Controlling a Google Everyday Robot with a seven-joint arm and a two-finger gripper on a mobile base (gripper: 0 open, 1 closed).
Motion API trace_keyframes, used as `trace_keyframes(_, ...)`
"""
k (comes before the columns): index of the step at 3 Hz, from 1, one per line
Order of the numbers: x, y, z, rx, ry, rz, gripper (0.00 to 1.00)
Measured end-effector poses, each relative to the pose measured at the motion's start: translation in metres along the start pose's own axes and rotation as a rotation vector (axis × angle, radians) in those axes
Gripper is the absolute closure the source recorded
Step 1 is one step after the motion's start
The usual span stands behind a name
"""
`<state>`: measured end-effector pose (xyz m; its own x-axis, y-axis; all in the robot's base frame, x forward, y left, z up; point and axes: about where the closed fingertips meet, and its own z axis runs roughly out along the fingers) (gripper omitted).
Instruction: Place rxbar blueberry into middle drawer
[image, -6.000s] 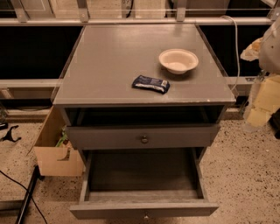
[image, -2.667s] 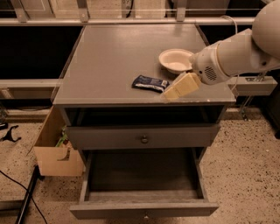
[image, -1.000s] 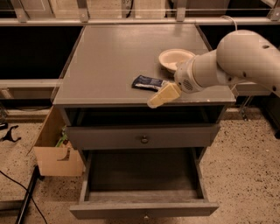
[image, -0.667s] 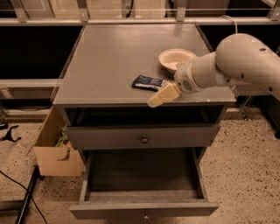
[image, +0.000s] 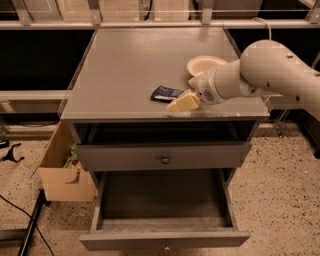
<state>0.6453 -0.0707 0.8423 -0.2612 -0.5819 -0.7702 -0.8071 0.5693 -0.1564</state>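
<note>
End effector now beside rxbar blueberry

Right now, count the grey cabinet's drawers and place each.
2. A grey drawer with a round knob sits pushed in under the tabletop; a wide grey drawer is pulled open below it. More may be hidden lower. The cream pincer is beside the dark blue snack bar.

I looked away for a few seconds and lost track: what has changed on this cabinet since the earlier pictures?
The arm swung in from the right edge of view, and its pincer moved left over the tabletop to the right end of the rxbar blueberry; no grasp shows. The bar, the white bowl and the open middle drawer stayed put.
</note>
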Motion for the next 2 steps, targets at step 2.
trace_keyframes(2, -0.0021, -0.0004, 0.0044, -0.005, -0.003, 0.001, 0.37)
